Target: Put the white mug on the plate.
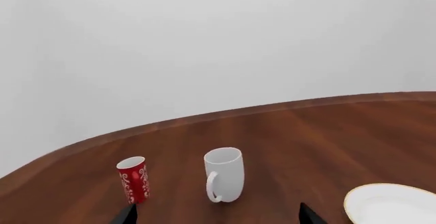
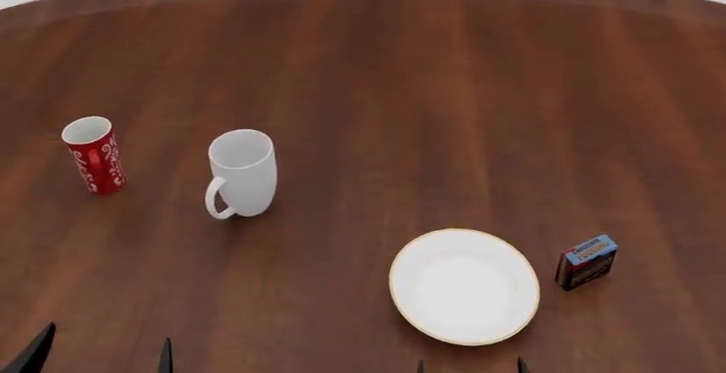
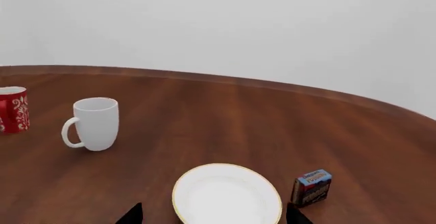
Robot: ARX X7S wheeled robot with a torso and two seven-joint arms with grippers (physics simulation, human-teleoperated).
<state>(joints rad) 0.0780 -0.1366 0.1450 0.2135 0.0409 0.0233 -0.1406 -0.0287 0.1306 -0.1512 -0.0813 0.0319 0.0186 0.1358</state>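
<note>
Mugs: 2 on the table, 1 white mug (image 2: 243,172) and 1 red mug (image 2: 92,155), both upright and apart from each other.
White mug: it stands between the red mug and the plate, well apart from the plate, its loop handle turned to the left and a little toward me.
Plate (image 2: 465,285): 1, white with a gold rim, bare, near my side of the table.
Box (image 2: 587,262): 1 small dark and blue box just beside the plate; its print is too small for me to read.
Writing: white swirls on the red mug, no words.
My left gripper (image 2: 100,352): fingertips spread apart, holding nothing.
My right gripper (image 2: 471,364): tips apart, holding nothing.
Surface: dark brown wooden table (image 2: 454,93) with a curved far edge.
Room: plain pale wall (image 1: 204,40).
</note>
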